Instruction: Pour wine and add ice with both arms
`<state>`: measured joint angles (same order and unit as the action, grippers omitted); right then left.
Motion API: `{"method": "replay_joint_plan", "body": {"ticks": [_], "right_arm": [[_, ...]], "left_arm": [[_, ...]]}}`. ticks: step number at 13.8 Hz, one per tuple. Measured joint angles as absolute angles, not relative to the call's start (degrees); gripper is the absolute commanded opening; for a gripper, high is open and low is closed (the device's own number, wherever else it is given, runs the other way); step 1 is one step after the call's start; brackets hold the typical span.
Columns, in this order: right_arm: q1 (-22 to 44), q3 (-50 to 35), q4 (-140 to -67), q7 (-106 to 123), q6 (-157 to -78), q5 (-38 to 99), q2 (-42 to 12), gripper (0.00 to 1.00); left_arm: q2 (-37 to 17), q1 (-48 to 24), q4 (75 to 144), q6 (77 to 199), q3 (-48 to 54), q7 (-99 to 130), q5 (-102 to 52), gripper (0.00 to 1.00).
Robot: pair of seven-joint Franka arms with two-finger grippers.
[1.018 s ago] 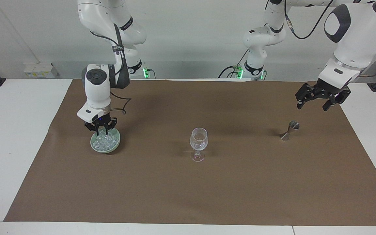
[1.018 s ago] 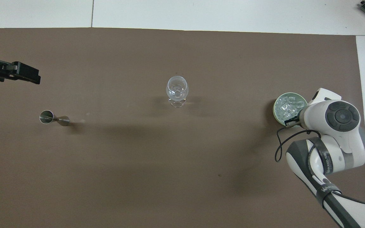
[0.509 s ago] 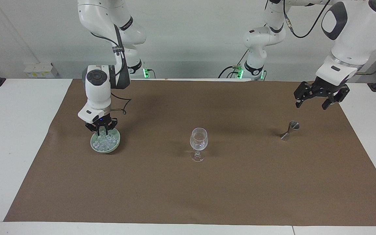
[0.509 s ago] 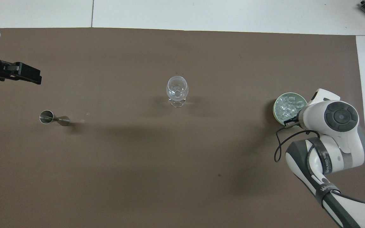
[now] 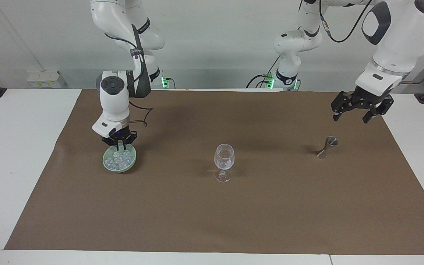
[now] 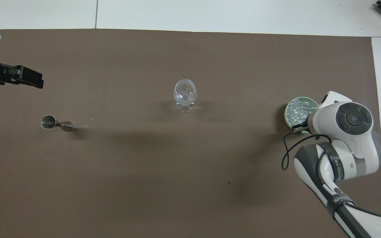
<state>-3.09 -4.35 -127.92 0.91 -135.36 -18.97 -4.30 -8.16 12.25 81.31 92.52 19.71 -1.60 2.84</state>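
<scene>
Currently the ice (image 5: pixel 119 159) lies heaped in a pale green bowl (image 5: pixel 108 166) on the brown mat (image 5: pixel 212 206), toward the right arm's end of the table. Right gripper (image 5: pixel 120 148) hangs directly over the bowl, fingers drawn narrow; whether a cube is between them cannot be told. Wine glass (image 5: pixel 223 162) stands upright at mid-mat, well apart from the bowl. Metal jigger (image 5: pixel 326 147) stands toward the left arm's end. Left gripper (image 5: pixel 352 115) waits raised above the mat near the jigger, fingers spread wide.
</scene>
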Motion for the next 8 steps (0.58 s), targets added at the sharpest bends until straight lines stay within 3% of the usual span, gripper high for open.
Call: {"method": "replay_joint_plan", "body": {"ticks": [5, 8], "right_arm": [[-3.11, -4.32, -124.98, 0.91, -133.10, -18.73, -4.19, 0.00], [-3.11, -5.14, -119.25, 0.90, -129.33, -12.14, -3.29, 0.00]], "left_arm": [[-7.82, 12.06, 81.38, 92.50, 19.66, -1.60, 2.84, 1.00], [-7.81, 7.96, 81.42, 92.48, 15.72, -1.60, 2.84, 1.00]]}}
